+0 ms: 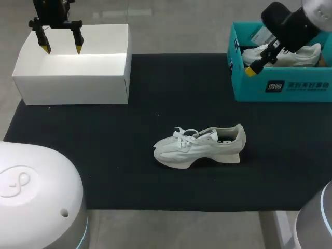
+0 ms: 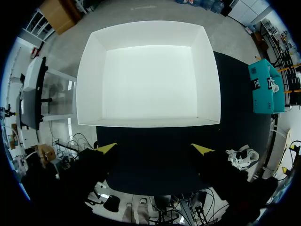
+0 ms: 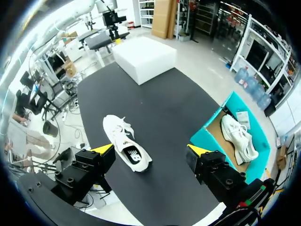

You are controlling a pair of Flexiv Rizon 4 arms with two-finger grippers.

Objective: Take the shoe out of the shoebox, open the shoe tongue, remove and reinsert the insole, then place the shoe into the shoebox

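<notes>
**Shoe out on the tabletop, both tools wide open and holding nothing**

Seen from the head camera, the shoe (image 1: 199,147) lies on its sole near the middle of the black tabletop (image 1: 104,155), a little toward 5 o'clock. Its toe points to 9 o'clock and its heel to 3 o'clock. The laces sit loose on top, and the dark inside of the shoe shows at the heel opening. Nothing touches it.

The teal shoebox (image 1: 280,88) stands at 2 o'clock, at the far edge of the tabletop, open at the top. A second shoe (image 1: 290,54), also pale, lies inside it. An open white box (image 1: 72,78) stands at 10 o'clock, well apart from the shoe.

The left tool (image 1: 62,50) hangs over the white box at 10 o'clock. Its two yellow tips are spread far apart and point down, with nothing between them. Its wrist camera looks straight into the box's bare white interior.

The right tool (image 3: 151,149) is at 2 o'clock, above the shoebox's near-left corner, fingers likewise wide apart and gripping nothing. From its wrist camera the shoe lies ahead of and below it, and the shoebox sits beside one finger.
</notes>
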